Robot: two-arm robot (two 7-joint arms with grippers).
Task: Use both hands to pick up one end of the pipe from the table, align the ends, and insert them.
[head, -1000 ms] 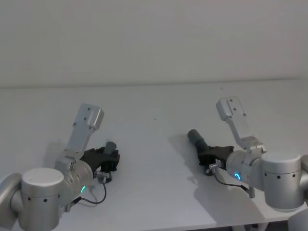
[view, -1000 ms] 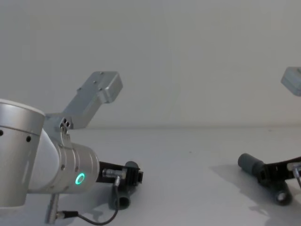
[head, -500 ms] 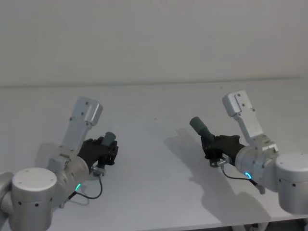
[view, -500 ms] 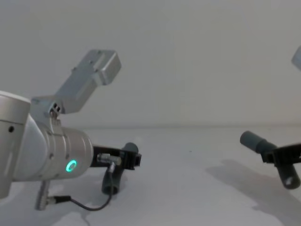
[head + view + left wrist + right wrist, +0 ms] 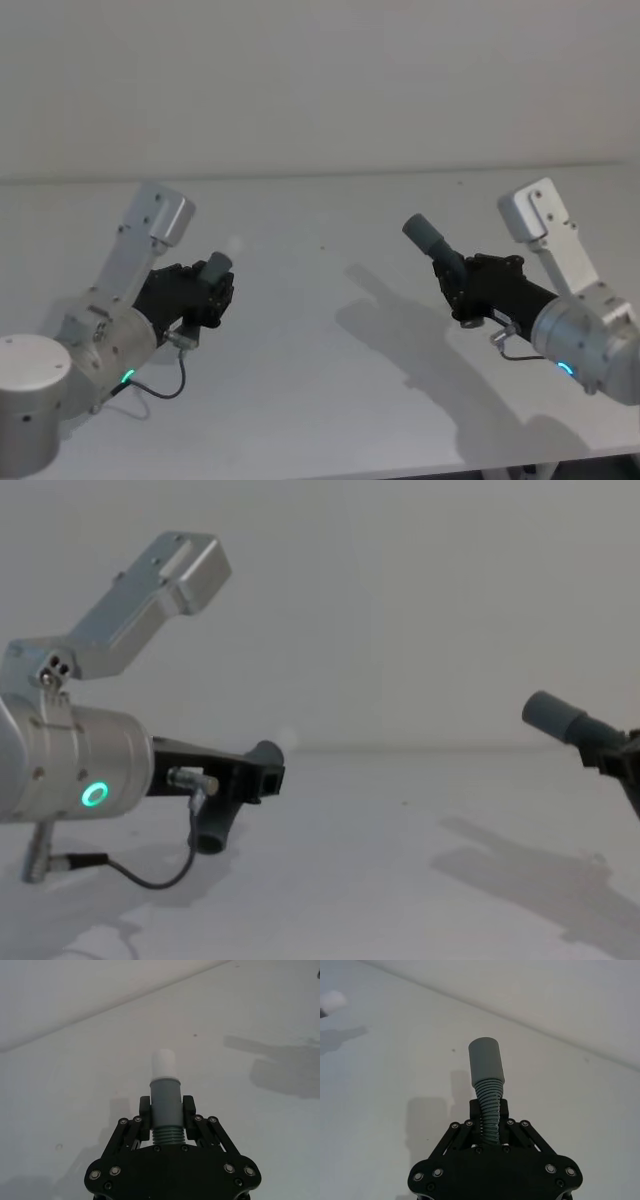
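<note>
Our left gripper [image 5: 165,1111] is clamping the pipe [image 5: 165,1092] behind its white plug tip [image 5: 164,1063], our right gripper [image 5: 489,1111] the ribs [image 5: 488,1095] behind the grey cuff [image 5: 486,1060], both above the table [image 5: 300,220]. We are judging it light but floppy: grip near ends.

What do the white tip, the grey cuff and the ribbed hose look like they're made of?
White tip, ahead of the left gripper: smooth matte plastic, probably; no ridges. Grey cuff, ahead of the right gripper: smooth, dull, rubber or soft plastic. Ribbed hose below it: flexible plastic, judging by fine ridges and its bend.
</note>
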